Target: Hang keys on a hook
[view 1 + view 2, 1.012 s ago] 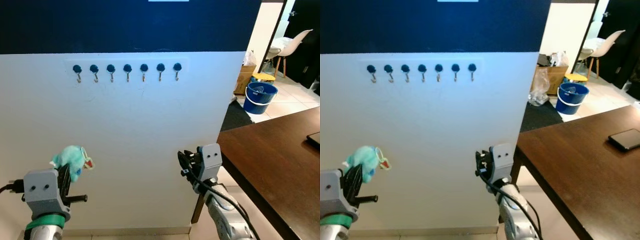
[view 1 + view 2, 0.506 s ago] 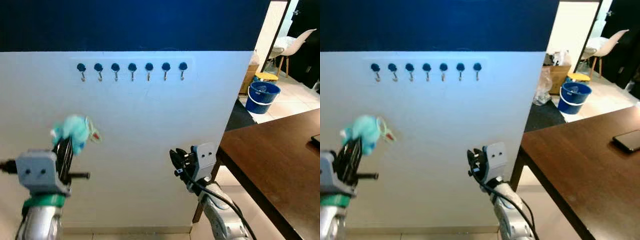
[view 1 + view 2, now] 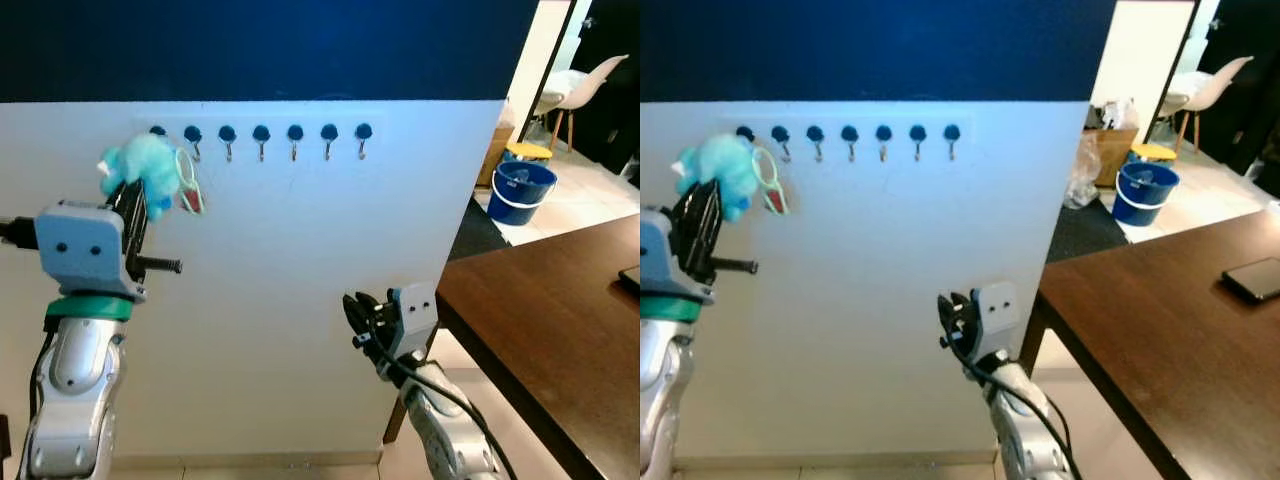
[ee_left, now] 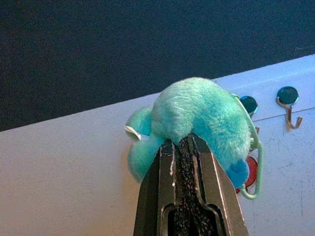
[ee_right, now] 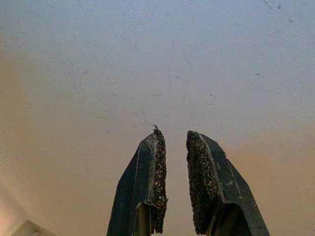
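Observation:
A teal plush keychain (image 3: pixel 148 165) with a pale green ring (image 3: pixel 187 170) and a red tag (image 4: pixel 251 171) is clamped in my left gripper (image 3: pixel 130 192), which is shut on it. It is held up against the white wall (image 3: pixel 300 250) at the left end of a row of several blue-capped hooks (image 3: pixel 260 135). The plush covers most of the leftmost hook; the ring hangs just beside the second one (image 3: pixel 192 134). My right gripper (image 3: pixel 352 312) hovers low near the wall, its fingers (image 5: pixel 153 147) a narrow gap apart with nothing between them.
A dark wooden table (image 3: pixel 560 320) stands at the right with a phone (image 3: pixel 1252 280) on it. Beyond the wall's right edge are a blue bucket (image 3: pixel 522 192), a cardboard box (image 3: pixel 1105 150) and a white chair (image 3: pixel 585 85).
My left arm has risen, carrying the plush keychain from waist height up to the left end of the hook row. The right gripper has stayed about where it was.

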{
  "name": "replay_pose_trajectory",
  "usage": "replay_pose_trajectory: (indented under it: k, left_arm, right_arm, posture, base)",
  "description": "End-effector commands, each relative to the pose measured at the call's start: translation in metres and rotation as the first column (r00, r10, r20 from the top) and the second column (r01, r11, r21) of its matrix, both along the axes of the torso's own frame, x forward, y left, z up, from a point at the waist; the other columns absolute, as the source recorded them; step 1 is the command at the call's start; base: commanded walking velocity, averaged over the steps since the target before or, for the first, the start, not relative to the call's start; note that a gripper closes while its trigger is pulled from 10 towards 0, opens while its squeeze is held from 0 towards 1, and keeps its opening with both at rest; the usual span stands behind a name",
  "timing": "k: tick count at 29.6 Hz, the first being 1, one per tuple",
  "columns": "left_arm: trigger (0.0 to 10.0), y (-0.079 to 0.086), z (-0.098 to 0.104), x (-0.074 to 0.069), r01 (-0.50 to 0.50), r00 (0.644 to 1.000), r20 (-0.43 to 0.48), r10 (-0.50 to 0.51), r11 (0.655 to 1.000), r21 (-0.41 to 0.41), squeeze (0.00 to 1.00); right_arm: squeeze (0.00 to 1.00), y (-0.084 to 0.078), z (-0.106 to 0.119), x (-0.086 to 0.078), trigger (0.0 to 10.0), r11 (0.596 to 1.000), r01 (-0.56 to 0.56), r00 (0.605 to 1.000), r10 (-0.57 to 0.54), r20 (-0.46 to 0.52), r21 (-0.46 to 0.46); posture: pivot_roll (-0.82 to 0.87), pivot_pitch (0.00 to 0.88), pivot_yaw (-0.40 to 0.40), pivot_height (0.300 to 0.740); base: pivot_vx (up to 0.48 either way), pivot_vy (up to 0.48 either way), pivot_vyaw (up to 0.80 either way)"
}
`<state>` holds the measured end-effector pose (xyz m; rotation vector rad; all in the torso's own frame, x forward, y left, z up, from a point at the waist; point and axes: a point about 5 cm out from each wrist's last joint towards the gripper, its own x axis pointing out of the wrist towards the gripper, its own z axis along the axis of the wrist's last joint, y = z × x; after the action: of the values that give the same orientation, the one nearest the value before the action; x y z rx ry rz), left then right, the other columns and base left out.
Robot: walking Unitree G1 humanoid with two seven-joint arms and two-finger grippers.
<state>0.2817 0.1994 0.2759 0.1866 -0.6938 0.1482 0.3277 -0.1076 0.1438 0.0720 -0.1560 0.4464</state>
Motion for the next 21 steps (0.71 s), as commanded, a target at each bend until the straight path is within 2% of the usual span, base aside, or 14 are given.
replay_pose_trajectory:
  k: [1,4,7,12,21]
  left_arm:
    - [10.0,0.005,0.001,0.009,-0.028,1.000,-0.012,0.028,0.999,0.043,0.00]
    - [10.0,0.008,0.001,0.015,-0.063,0.998,-0.018,0.064,0.995,0.072,0.00]
    - [10.0,0.020,-0.001,0.022,-0.157,0.987,-0.029,0.159,0.985,0.066,0.00]
    - [10.0,0.021,-0.001,0.022,-0.159,0.987,-0.029,0.161,0.985,0.065,0.00]
    - [10.0,0.038,-0.004,0.040,-0.241,0.968,-0.052,0.246,0.966,0.089,0.00]
  right_arm:
    - [0.00,0.011,0.008,-0.004,10.0,0.996,-0.084,0.996,0.083,0.033,0.031]
    - [0.00,0.017,0.012,-0.007,10.0,0.988,-0.144,0.989,0.142,0.049,0.048]
    - [0.00,0.028,0.017,-0.015,10.0,0.967,-0.252,0.967,0.249,0.058,0.041]
    - [0.00,0.028,0.016,-0.015,10.0,0.966,-0.254,0.966,0.251,0.058,0.040]
    - [0.00,0.032,0.020,-0.017,10.0,0.952,-0.304,0.952,0.302,0.047,0.040]
  posture:
    - [-0.15,0.000,0.095,0.740]
    - [-0.15,0.000,0.095,0.740]
    - [-0.16,0.000,0.095,0.740]
    - [-0.16,0.000,0.095,0.740]
    - [-0.16,0.000,0.084,0.740]
  base:
    - [0.000,0.000,0.00]
    - [0.000,0.000,0.00]
    - [0.000,0.000,0.00]
    - [0.000,0.000,0.00]
    - [0.000,0.000,0.00]
